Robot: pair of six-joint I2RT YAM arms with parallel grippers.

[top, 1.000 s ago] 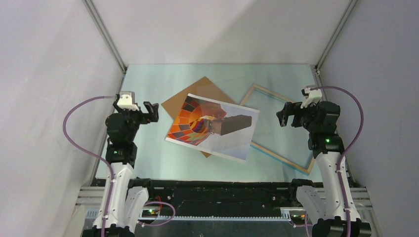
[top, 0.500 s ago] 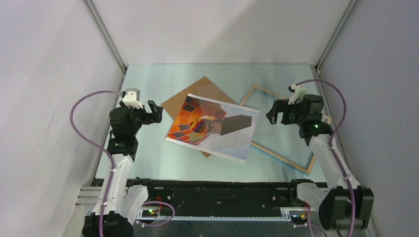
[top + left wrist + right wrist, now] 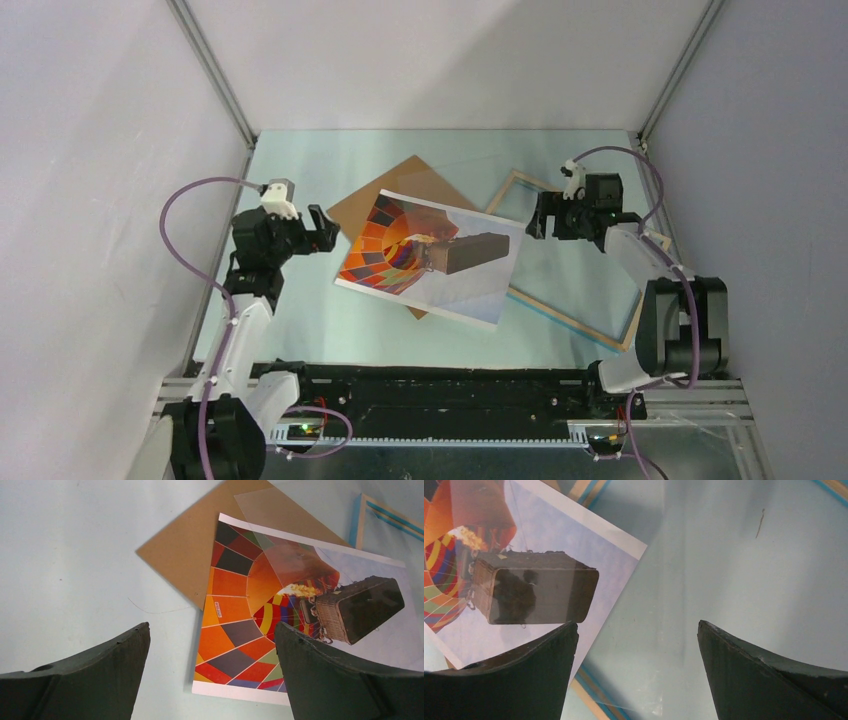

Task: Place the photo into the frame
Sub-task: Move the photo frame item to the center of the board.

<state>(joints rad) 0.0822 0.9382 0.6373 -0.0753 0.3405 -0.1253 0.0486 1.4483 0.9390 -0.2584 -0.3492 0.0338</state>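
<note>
Table point(image 3: 300, 330): pale green, grey walls on 3 sides; everything lies flat on it.
Photo point(image 3: 430, 258): face up mid-table and skewed. Its left part rests on the board point(image 3: 375, 200), and its right edge overlaps the frame's left side.
Frame point(image 3: 570, 320): right of centre, wood side up with blue at the edge; the photo is not inside it.
Left end effector point(image 3: 318, 230): my fingers are spread wide and empty, hovering just beside the photo's left edge.
Right end effector point(image 3: 542, 215): also spread wide and empty, above the frame's opening near the photo's right corner.
Clear sheet point(image 3: 270, 515): something glossy seems to lie over the photo's far corner; I cannot tell its outline.
Risk 1: the paper is thin and flat, so my fingers may skid or crease its edge instead of lifting it.
Risk 2: dragging the photo may shove the board, sheet or frame, since they overlap.
Risk 3: a skewed photo could catch a rail and buckle.
</note>
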